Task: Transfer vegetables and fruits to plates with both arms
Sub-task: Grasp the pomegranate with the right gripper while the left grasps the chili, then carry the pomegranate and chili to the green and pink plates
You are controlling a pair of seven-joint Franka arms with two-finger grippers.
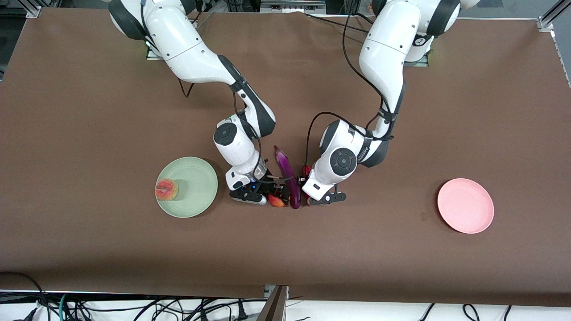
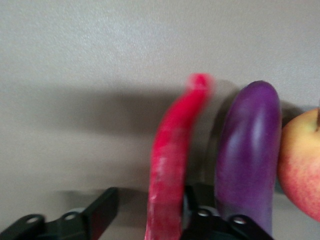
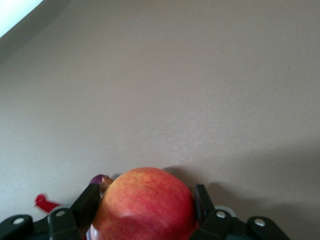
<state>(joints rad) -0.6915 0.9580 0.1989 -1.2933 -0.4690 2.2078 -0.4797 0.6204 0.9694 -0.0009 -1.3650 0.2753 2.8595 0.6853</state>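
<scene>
The purple eggplant (image 1: 287,178) lies mid-table between the two grippers. My right gripper (image 1: 270,196) (image 3: 144,202) is down at the table, its fingers against both sides of the red pomegranate-like fruit (image 1: 276,201) (image 3: 145,205). My left gripper (image 1: 317,200) (image 2: 147,207) is open around the red chili (image 1: 306,170) (image 2: 172,165); one finger (image 2: 102,210) stands apart from it and the other touches it. The eggplant (image 2: 250,160) and the red fruit (image 2: 302,165) lie beside the chili. The peach (image 1: 166,189) sits on the green plate (image 1: 196,178). The pink plate (image 1: 465,205) is bare.
The green plate lies toward the right arm's end of the brown table, the pink plate toward the left arm's end. Cables hang under the table's edge nearest the front camera (image 1: 134,307).
</scene>
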